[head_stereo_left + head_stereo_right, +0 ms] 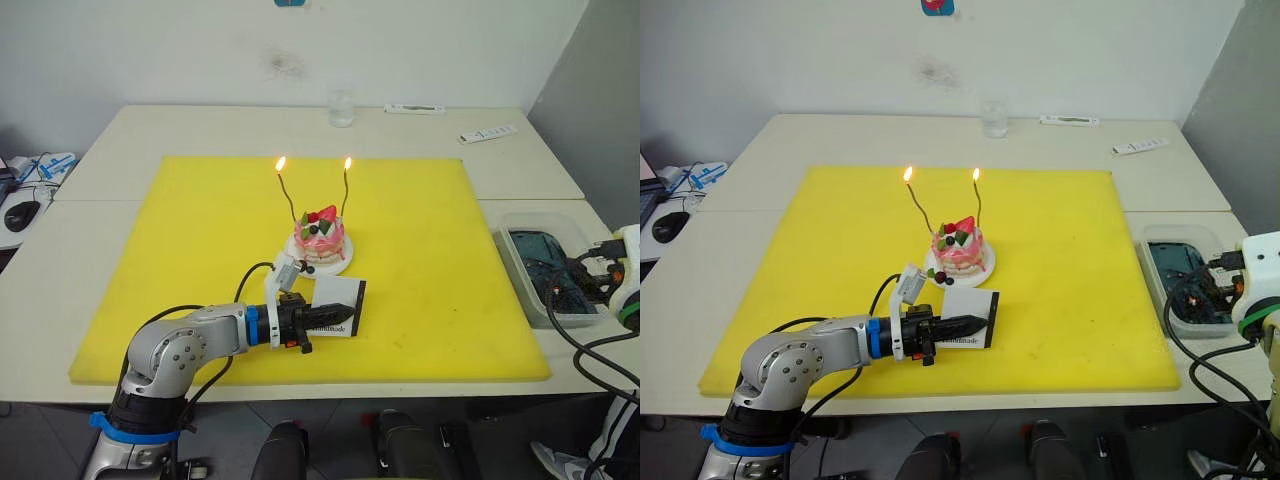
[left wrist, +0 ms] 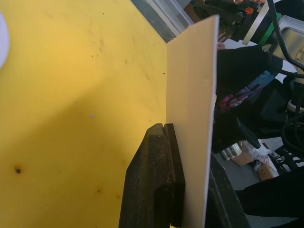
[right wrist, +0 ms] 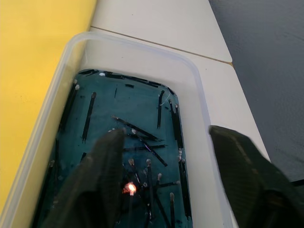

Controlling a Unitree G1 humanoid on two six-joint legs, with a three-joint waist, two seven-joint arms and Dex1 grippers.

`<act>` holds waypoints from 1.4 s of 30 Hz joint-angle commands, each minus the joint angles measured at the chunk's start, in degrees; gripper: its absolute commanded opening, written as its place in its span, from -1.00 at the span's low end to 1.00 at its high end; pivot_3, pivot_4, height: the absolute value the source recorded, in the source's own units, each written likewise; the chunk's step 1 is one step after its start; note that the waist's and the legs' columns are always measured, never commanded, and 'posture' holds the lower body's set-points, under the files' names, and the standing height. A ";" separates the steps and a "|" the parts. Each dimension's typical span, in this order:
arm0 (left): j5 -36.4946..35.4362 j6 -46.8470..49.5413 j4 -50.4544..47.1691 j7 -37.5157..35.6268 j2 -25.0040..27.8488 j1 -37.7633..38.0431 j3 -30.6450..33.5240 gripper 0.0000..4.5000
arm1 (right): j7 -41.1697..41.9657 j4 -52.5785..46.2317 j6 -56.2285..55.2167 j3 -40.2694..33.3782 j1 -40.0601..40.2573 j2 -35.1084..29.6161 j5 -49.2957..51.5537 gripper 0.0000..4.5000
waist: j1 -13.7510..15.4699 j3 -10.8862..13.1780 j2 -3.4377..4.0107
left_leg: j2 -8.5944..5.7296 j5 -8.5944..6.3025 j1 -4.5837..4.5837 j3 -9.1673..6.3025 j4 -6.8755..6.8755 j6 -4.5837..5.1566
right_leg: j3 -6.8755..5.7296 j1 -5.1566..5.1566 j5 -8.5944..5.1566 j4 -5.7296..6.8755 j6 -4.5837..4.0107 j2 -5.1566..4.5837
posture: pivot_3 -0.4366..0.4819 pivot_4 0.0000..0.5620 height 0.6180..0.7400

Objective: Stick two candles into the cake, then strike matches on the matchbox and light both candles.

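**Between the left fingers: a light, stiff box**

Between the left gripper's [image 1: 318,322] fingers the matchbox [image 1: 338,304] is clamped by its near edge, standing on the mat [image 1: 200,250]. It looks light and stiff (grip the flat faces). Just beyond, the cake [image 1: 320,238] carries both lit candles [image 1: 283,190]. The right gripper [image 3: 166,156] hangs spread wide, empty, over a tray [image 3: 199,95] of spent matches [image 3: 89,116].

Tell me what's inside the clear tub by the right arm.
The tub holds many spent matches on a dark teal bottom; one still glows. The open right gripper covers part.
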 commanded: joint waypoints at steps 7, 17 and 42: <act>-3.56 3.87 -2.06 7.74 -5.90 -2.73 1.53 -1.00 | 10.34 -10.86 -9.19 1.27 1.79 -4.18 8.95 1.00 | 0.03 0.00 0.00 | 0.00 0.00 0.00 0.00 0.00 0.00 | 0.00 0.00 0.09 0.00 0.16 0.00 | -0.05 -0.47 1.00; -1.68 8.28 -1.84 17.10 -9.35 -4.89 0.76 -0.51 | 24.30 -20.04 -5.56 7.82 2.71 -13.27 26.85 1.00 | 0.10 0.01 -0.03 | -0.02 0.00 0.02 -0.04 0.03 0.00 | -0.02 0.09 0.12 -0.08 0.23 0.00 | -0.05 -0.47 1.00; 6.80 -6.09 -11.61 -5.68 25.26 1.65 9.71 0.98 | 28.41 -10.99 -20.98 17.16 -3.75 -17.12 26.79 1.00 | 0.15 0.06 -0.11 | 0.04 -0.01 -0.11 -0.02 -0.04 -0.01 | -0.07 -0.08 -0.07 -0.09 -0.09 -0.01 | -0.05 -0.47 1.00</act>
